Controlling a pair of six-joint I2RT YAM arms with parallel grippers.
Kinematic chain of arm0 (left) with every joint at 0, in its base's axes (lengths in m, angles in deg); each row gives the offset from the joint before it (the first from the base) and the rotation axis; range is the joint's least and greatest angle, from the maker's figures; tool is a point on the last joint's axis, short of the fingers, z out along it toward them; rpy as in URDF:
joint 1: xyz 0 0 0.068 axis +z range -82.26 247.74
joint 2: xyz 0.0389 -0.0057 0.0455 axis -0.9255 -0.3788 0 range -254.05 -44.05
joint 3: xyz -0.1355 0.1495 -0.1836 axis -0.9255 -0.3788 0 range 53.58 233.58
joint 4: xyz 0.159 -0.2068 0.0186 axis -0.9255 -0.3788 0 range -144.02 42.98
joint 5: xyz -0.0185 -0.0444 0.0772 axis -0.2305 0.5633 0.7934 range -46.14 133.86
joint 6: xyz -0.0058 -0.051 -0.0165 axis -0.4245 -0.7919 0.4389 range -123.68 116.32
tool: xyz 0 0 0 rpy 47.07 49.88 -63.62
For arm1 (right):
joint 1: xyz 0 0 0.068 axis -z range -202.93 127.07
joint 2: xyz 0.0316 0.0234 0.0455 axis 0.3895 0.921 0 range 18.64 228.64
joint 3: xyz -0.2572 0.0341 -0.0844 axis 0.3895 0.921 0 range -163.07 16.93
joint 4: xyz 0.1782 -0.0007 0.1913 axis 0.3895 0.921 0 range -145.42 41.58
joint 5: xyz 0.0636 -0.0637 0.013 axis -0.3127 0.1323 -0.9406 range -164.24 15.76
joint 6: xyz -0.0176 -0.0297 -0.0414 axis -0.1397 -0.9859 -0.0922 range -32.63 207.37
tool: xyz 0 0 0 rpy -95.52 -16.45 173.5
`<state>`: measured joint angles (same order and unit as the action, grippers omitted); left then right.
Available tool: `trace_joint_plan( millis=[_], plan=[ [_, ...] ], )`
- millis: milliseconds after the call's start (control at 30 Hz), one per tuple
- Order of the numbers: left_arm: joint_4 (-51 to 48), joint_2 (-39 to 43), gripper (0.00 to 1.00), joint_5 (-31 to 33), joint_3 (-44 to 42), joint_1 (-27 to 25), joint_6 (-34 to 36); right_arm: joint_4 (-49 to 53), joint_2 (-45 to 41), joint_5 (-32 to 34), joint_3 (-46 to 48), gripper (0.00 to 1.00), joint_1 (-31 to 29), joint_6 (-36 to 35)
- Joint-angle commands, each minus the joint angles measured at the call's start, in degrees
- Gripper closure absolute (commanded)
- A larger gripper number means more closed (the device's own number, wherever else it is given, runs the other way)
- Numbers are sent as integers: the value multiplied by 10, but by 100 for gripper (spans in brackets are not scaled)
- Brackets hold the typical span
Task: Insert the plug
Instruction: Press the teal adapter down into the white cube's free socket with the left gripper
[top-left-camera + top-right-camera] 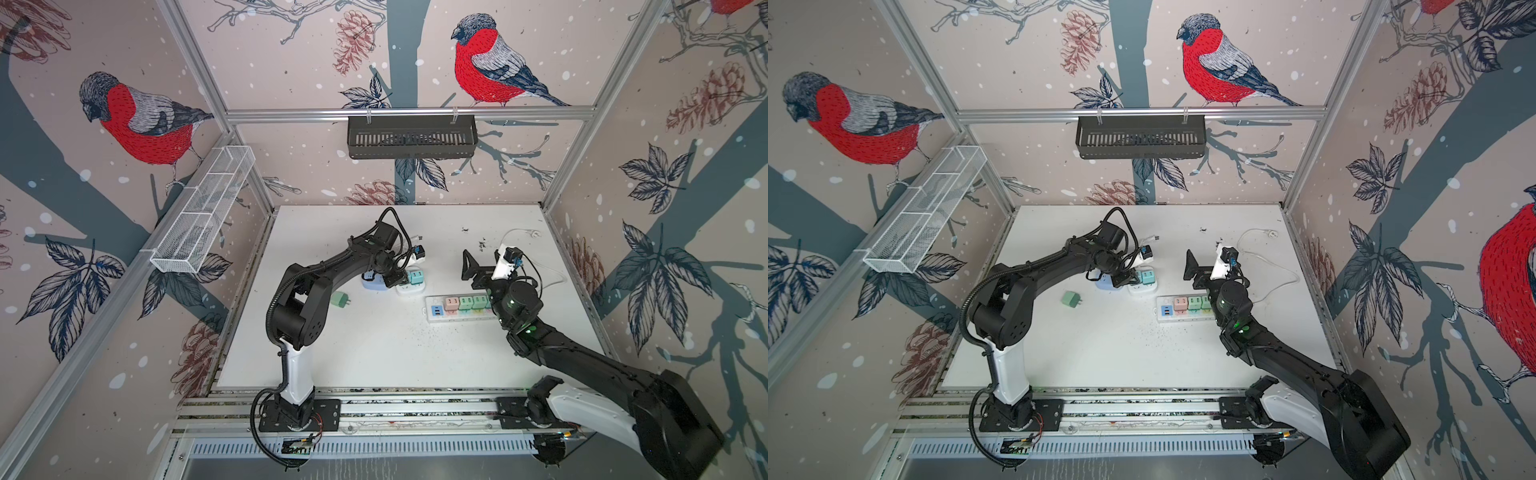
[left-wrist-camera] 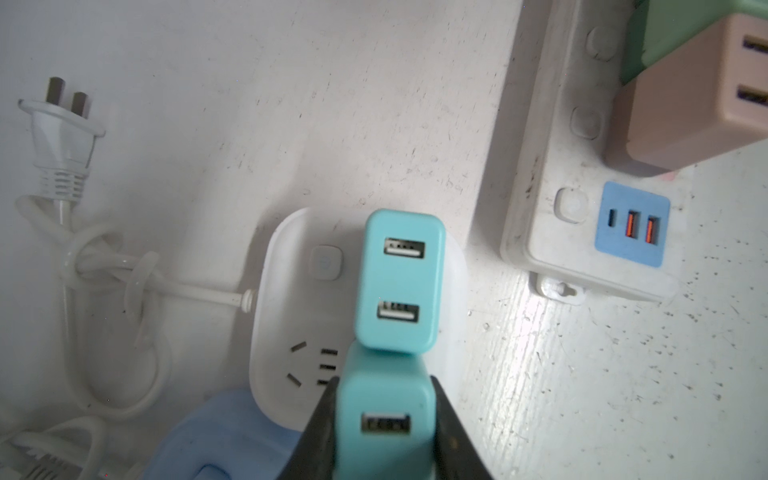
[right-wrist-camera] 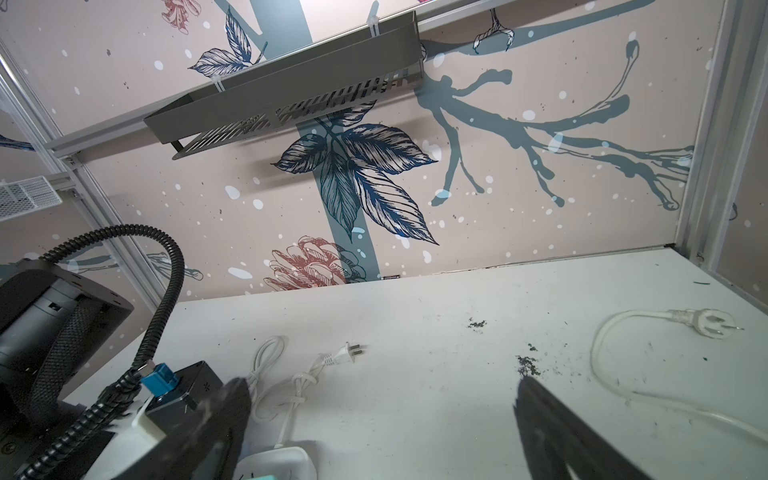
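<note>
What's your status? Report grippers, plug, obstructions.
Left gripper shut on teal charger, over white socket. Right gripper open, empty. Second teal charger already on that socket, close beside the held one.

Black arms (image 1: 332, 266) with white lower links (image 1: 297, 374) and ribbed black cables (image 1: 269, 320).

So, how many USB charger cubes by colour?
Teal plastic USB charger cubes: 2, one on the white rounded socket block, one in the left gripper
Green charger cubes: 3, one loose on the table, two on the long white power strip
Pink charger cube: 1, on that strip
Total: 6 in view; the right arm hides the strip's end
</note>
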<state>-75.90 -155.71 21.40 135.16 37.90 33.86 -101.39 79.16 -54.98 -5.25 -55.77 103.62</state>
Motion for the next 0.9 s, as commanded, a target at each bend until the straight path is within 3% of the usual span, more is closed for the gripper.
trace_joint_plan(
  millis=[0,867],
  plan=[
    [-11,-6,100,-5,3,1,12,-8,1,-7,-2,0,1,2],
    [-59,-50,100,12,32,-9,30,-6,8,-15,-4,0,6,10]
  ],
)
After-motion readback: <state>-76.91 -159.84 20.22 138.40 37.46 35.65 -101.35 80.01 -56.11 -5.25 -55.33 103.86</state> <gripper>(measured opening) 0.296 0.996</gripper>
